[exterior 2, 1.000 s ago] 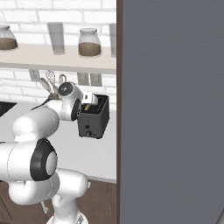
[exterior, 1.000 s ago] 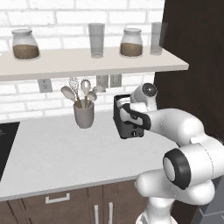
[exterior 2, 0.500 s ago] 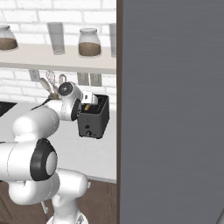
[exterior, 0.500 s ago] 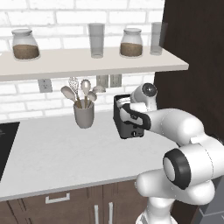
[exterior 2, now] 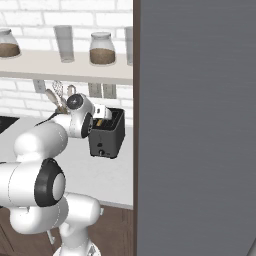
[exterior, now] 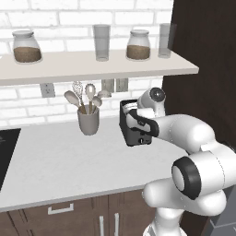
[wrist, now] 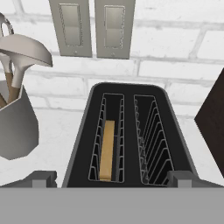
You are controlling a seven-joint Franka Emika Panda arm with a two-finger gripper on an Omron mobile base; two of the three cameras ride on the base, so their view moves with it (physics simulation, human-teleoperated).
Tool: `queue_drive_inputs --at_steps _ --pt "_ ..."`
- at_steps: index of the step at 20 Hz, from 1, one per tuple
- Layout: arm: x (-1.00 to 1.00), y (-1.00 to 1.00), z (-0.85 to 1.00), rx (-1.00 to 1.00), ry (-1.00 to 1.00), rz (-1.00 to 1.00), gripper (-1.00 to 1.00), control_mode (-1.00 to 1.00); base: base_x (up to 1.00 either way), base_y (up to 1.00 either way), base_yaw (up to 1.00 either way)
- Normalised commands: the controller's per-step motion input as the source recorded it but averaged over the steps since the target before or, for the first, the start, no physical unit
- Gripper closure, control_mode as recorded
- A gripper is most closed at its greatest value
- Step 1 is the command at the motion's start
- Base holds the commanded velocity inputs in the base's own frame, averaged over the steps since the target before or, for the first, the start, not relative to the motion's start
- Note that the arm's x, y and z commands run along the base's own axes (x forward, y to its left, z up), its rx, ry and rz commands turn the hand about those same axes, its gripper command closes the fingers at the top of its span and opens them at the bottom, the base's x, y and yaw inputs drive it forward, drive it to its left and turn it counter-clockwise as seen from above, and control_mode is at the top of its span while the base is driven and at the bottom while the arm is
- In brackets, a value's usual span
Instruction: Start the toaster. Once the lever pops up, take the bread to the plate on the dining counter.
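The black toaster (exterior: 138, 134) (exterior 2: 106, 141) stands on the kitchen counter (exterior: 60, 161) beside a dark tall cabinet. From above, the toaster (wrist: 83, 144) shows two slots. The bread (wrist: 106, 148), a tan slice, sits low in the left slot; a bit of the bread (exterior 2: 99, 121) also shows from the right. My gripper (wrist: 111, 178) (exterior 2: 103, 115) hovers open just above the toaster's top, its fingertips (wrist: 42, 176) spread wide and touching nothing. The plate and the dining counter are out of view.
A grey utensil cup (exterior: 88, 120) (wrist: 15, 127) stands left of the toaster. Above runs a shelf (exterior: 92, 67) with jars and glasses. The dark cabinet side (exterior: 203, 69) (exterior 2: 195, 125) walls off the right. Wall outlets (wrist: 92, 26) sit behind the toaster. A cooktop edge (exterior: 5, 152) lies far left.
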Motion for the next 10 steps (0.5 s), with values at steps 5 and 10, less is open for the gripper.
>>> queue_drive_inputs --at_steps 5,10 --pt "0.0 0.0 0.0 0.0 0.0 0.0 -1.0 -1.0 0.0 0.0 0.0" --pt "0.0 0.0 0.0 0.0 0.0 0.0 -1.0 -1.0 0.0 0.0 0.0"
